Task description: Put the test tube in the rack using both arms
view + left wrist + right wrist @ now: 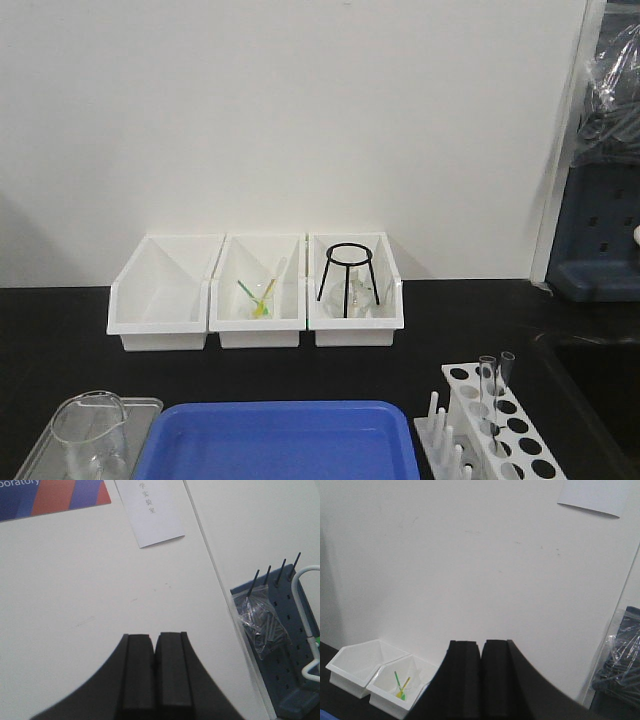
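Note:
Two slim clear test tubes (489, 392) stand upright in the white rack (500, 428) at the front right of the black table in the front view. Neither arm shows in that view. In the left wrist view my left gripper (155, 636) is shut and empty, pointing at the white wall. In the right wrist view my right gripper (481, 642) is shut and empty, also raised toward the wall. The rack and tubes are out of both wrist views.
Three white bins (257, 292) stand at the table's back; the right one holds a black wire tripod (348, 278). A blue tray (280, 440) lies at the front, a clear beaker (90, 432) on a metal tray at front left. A blue pegboard (282, 645) stands at right.

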Robot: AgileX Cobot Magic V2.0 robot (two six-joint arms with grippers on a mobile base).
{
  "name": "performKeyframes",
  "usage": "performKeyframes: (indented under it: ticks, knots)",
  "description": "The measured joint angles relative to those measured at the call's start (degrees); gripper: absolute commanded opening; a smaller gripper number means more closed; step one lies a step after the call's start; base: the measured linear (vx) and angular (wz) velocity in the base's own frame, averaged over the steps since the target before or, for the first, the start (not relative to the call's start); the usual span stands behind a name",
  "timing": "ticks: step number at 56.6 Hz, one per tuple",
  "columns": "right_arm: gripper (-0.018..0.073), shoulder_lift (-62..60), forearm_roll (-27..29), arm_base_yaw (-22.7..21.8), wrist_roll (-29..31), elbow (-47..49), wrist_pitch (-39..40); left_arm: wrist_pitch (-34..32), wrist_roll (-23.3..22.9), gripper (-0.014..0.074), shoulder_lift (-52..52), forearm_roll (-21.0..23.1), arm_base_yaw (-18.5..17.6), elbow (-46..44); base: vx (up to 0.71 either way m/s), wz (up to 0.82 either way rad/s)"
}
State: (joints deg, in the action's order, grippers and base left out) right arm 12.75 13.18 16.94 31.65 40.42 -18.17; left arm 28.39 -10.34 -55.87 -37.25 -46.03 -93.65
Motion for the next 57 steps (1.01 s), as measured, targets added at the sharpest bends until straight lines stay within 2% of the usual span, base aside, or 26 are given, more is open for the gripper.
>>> performKeyframes:
  ticks: [16, 19, 20, 26, 34, 41, 49, 57]
  knots:
    - [-0.0008, 0.0, 0.0, 0.0, 0.0, 0.0, 0.0, -0.2, 0.1, -0.0006, 0.0, -0.1, 0.0, 0.0, 0.00, 0.00]
    - [-0.0008, 0.0, 0.0, 0.0, 0.0, 0.0, 0.0, 0.9, 0.1, -0.0006, 0.1, -0.1, 0.9, 0.0, 0.00, 0.00]
    - [-0.0008, 0.0, 0.0, 0.0, 0.0, 0.0, 0.0, 2.0, -7.6, -0.0006, 7.4, 6.9, 22.2, 13.4, 0.00, 0.00]
    - [-0.0008, 0.0, 0.0, 0.0, 0.0, 0.0, 0.0, -4.9, -8.9, -0.0006, 14.9, 10.7, 31.1, 26.2, 0.00, 0.00]
    - [-0.0008, 0.0, 0.0, 0.0, 0.0, 0.0, 0.0, -15.4, -9.3, -0.0006, 26.6, 12.3, 37.7, 42.9, 0.00, 0.00]
    - [-0.0008, 0.0, 0.0, 0.0, 0.0, 0.0, 0.0, -20.9, -10.7, -0.0006, 36.6, 12.7, 42.3, 56.9, 0.00, 0.00]
    - [-0.0008, 0.0, 0.0, 0.0, 0.0, 0.0, 0.0, -21.1, -13.7, -0.0006, 47.8, 12.8, 46.1, 69.5, 0.00, 0.00]
    - [-0.0008, 0.0, 0.0, 0.0, 0.0, 0.0, 0.0, -17.8, -14.7, -0.0006, 55.3, 12.9, 47.6, 78.8, 0.00, 0.00]
